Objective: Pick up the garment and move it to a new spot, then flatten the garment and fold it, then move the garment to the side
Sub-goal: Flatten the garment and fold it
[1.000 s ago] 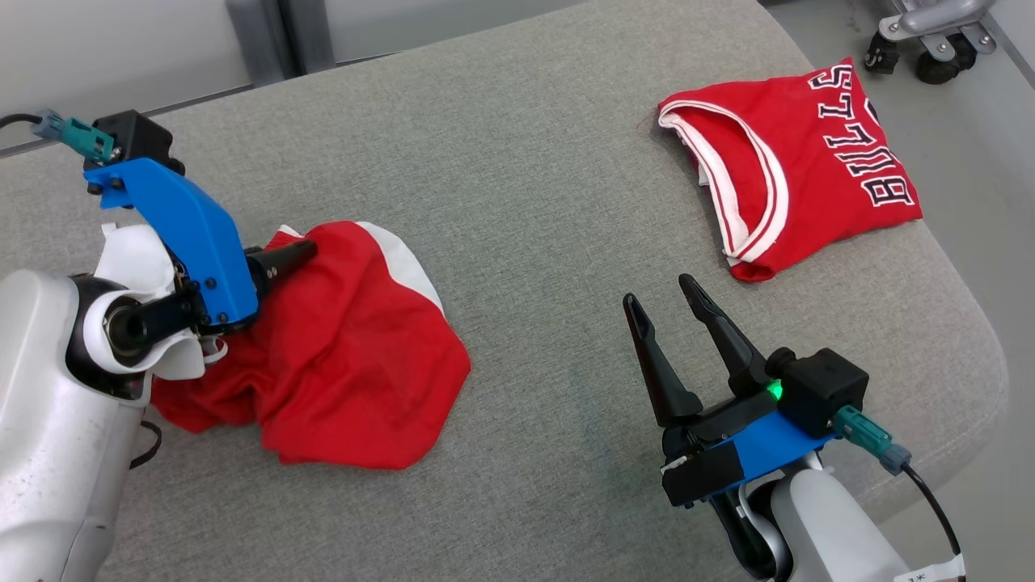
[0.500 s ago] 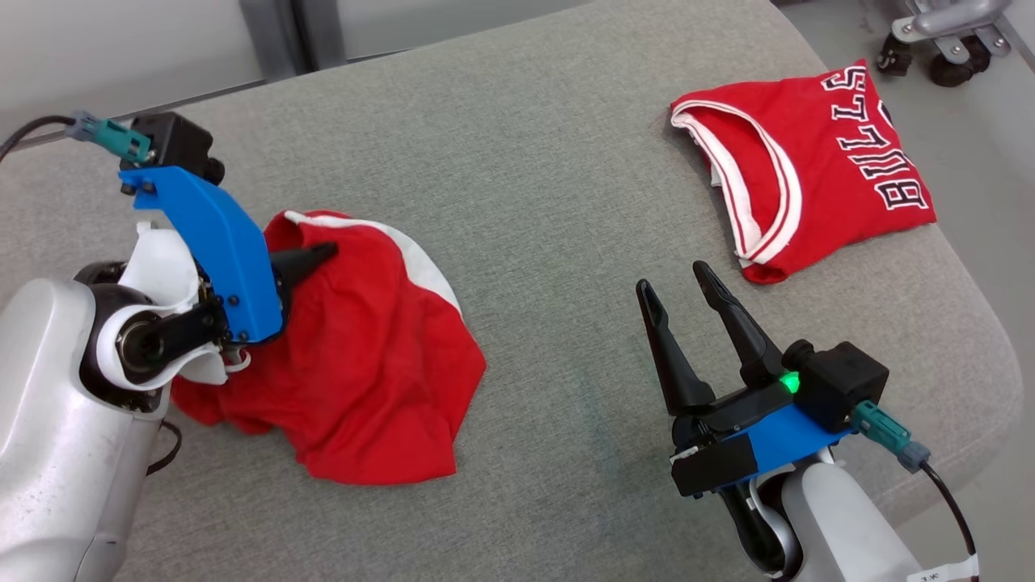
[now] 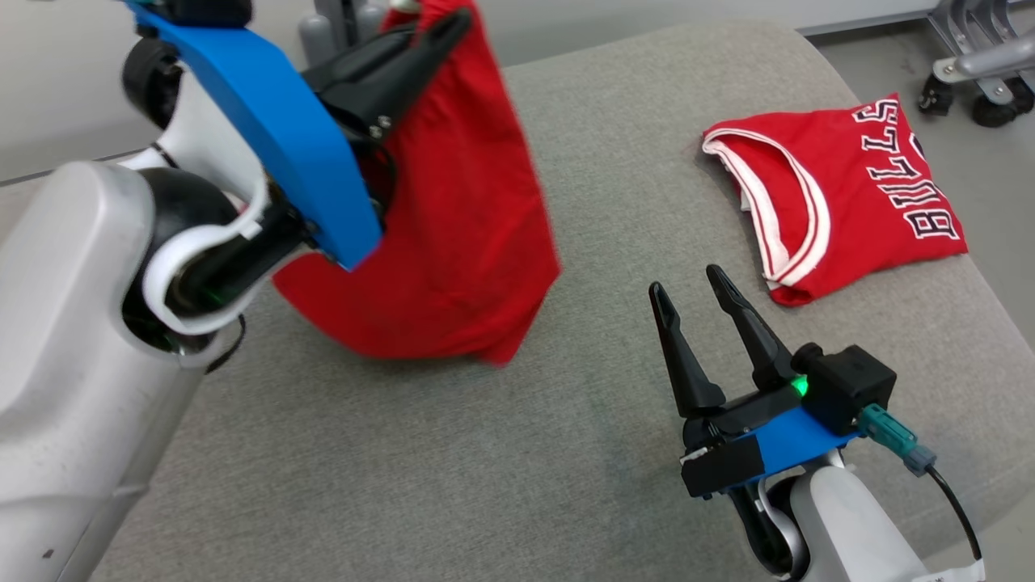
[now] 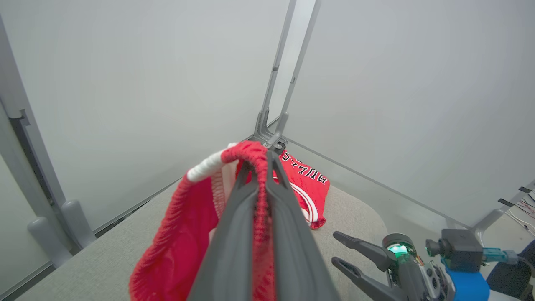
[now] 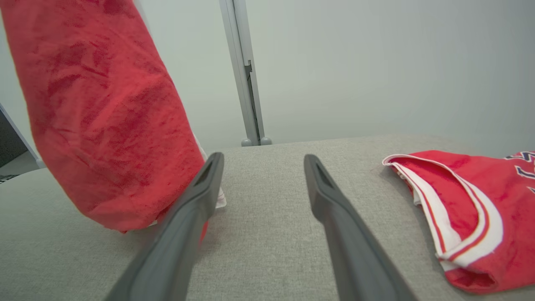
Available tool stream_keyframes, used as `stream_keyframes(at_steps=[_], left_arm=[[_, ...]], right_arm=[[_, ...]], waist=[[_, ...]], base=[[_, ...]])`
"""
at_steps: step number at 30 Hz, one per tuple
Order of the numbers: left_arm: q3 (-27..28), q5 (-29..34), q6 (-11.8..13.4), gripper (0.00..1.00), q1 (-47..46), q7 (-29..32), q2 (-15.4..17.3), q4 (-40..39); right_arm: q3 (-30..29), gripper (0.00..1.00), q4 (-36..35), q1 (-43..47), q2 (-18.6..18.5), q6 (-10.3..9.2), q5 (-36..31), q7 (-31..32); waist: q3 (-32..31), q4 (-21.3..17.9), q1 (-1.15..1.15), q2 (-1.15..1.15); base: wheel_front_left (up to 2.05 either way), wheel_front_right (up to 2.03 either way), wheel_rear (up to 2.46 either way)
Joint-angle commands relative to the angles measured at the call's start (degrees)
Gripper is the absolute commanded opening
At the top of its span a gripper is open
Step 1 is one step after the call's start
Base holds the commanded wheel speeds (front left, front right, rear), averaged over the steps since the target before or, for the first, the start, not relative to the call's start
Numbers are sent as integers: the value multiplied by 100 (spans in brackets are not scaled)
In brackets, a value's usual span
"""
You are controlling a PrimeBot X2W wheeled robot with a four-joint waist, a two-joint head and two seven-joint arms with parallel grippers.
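Observation:
A red garment (image 3: 461, 210) with a white band hangs from my left gripper (image 3: 449, 24), which is shut on its upper edge, high at the head view's top left. In the left wrist view the red ribbed edge (image 4: 259, 179) is pinched between the two dark fingers. The cloth's lower end (image 5: 104, 138) hangs close to the grey cushion (image 3: 485, 469); whether it touches I cannot tell. My right gripper (image 3: 687, 295) stands open above the cushion at lower right, nothing between its fingers (image 5: 334, 209).
A folded red jersey (image 3: 849, 202) with white trim and lettering lies near the cushion's far right edge. A wheeled metal base (image 3: 970, 81) stands on the floor beyond it. Grey walls and a metal post (image 5: 244, 83) back the cushion.
My left gripper closed on the red garment, then rose and lifted it off the cushion. The head camera also shifted. The right gripper stayed open in place.

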Motion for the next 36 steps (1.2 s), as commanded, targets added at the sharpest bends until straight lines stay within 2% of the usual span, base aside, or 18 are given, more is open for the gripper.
stream_keyframes(at_steps=[1, 7, 13, 17, 22, 28, 36], left_arm=[[-217, -121, -50, 0, -121, -146, 81, -153], [-1298, -675, -46, 0, 117, -424, 423, -607], [-2329, -1090, -46, 0, 809, -383, 994, -651], [-2916, -929, -47, 0, 1154, -271, 1425, -419], [-3460, -433, -33, 0, 1482, -255, 1870, 46], [-3567, -28, 241, 0, 1867, -752, 1974, 592], [-3157, -14, 716, 0, 2333, -2192, 1541, 1176]], right_arm=[[-42, 100, 15, 86, -5, 1, -62, -26], [-214, 100, 30, 205, -5, 1, -167, -25], [-270, 100, 25, 200, -5, 1, -263, -26], [-299, 100, 28, 184, -5, 1, -320, -15], [-388, 100, -8, 223, -5, 1, -358, 28], [-589, 100, -113, 312, -6, 1, -449, 115], [-691, 100, -261, 442, -7, 1, -515, 246]], waist=[[-37, 48, 0, 0], [-155, 372, 0, 0], [-187, 751, 0, 0], [-205, 1008, 0, 0], [-248, 1276, 0, 0], [-301, 1576, 0, 0], [-426, 1866, 0, 0]], base=[[0, 0, 0], [0, 0, 0], [0, 0, 0], [0, 0, 0], [0, 0, 0], [0, 0, 0], [0, 0, 0]])
